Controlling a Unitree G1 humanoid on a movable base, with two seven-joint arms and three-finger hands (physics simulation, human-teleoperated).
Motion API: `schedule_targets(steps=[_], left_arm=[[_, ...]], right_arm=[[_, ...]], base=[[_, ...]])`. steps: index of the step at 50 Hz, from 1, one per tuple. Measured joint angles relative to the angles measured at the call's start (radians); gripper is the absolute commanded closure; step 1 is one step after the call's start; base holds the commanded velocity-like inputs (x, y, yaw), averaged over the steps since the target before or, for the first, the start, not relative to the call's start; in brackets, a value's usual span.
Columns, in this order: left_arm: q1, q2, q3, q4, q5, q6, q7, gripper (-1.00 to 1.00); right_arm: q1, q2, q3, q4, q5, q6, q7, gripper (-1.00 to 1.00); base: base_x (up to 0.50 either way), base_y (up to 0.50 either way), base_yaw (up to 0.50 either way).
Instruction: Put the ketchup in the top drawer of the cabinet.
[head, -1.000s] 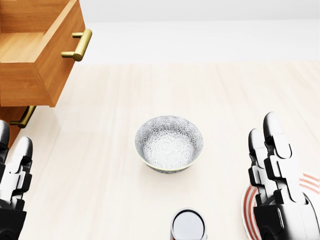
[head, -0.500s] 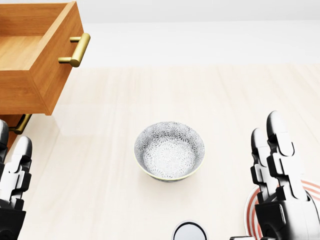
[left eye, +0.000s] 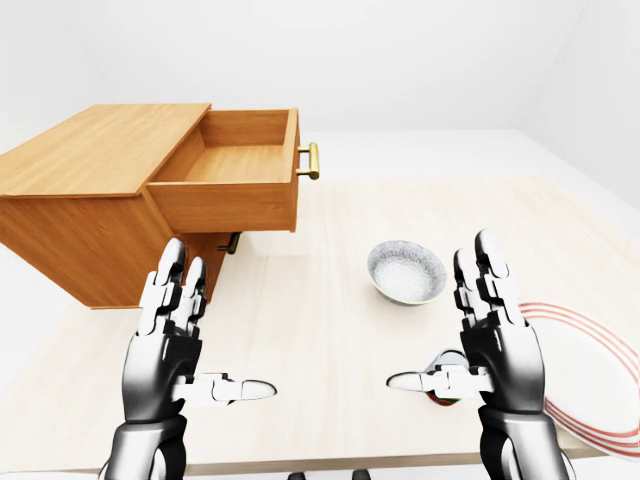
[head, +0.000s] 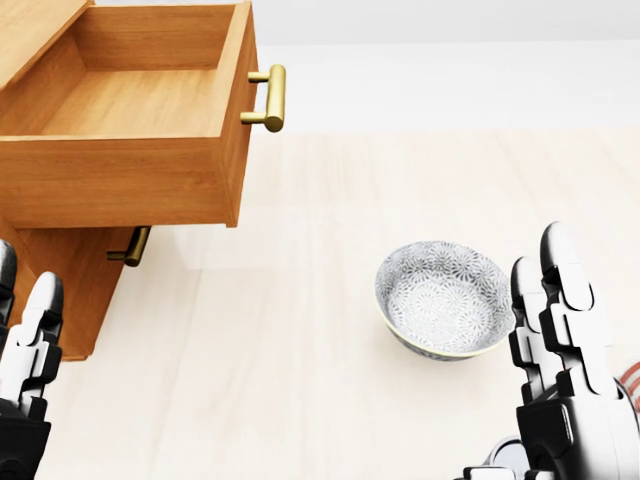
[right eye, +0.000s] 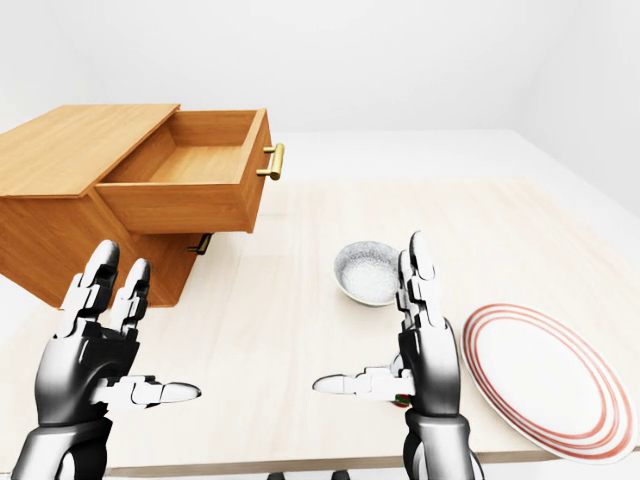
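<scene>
A: What had changed in the head view?

B: The whole picture had shifted right. The camera moved, not the things, so the cabinet (left eye: 95, 205) and its open top drawer (head: 140, 110) filled the upper left.

A: And the containers?

B: Drawer empty; bowl (head: 443, 297) empty, at centre right on the bench (left eye: 330, 310); plate (right eye: 545, 380) bare, lower right.

A: The ketchup (left eye: 447, 372)?

B: Probably the red-bottomed item at the lower right, mostly hidden behind the right robot hand (left eye: 465, 345). Both it and the left robot hand (left eye: 195, 345) were released, fingers spread, grasping nothing.
</scene>
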Motion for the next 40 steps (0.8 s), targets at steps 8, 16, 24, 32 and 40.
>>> schedule_targets(steps=[8,16,24,32,40], left_arm=[[-0.002,0.0,0.002,0.001,-0.001,0.001,0.0,-1.0],[-0.002,0.0,0.003,0.008,0.001,-0.005,0.0,-1.0],[-0.005,0.001,0.003,0.008,0.0,-0.002,0.001,-1.0],[-0.006,0.001,0.001,0.012,0.001,-0.005,0.001,-1.0],[-0.007,0.005,0.001,0.012,0.003,-0.002,0.004,-1.0]], right_arm=[[-0.001,0.002,-0.004,0.002,0.0,0.002,0.0,-1.0],[-0.004,0.003,-0.003,0.008,-0.001,0.006,0.001,-1.0],[-0.005,0.004,-0.007,0.009,0.001,0.01,0.002,-1.0],[-0.006,0.005,-0.008,0.009,-0.004,0.011,0.001,-1.0],[-0.009,0.008,-0.005,0.015,-0.01,0.011,0.0,-1.0]], base=[[0.0,0.5,0.0],[0.0,0.38,0.0],[0.0,0.0,0.0],[0.0,0.0,0.0],[0.0,0.33,0.0]])
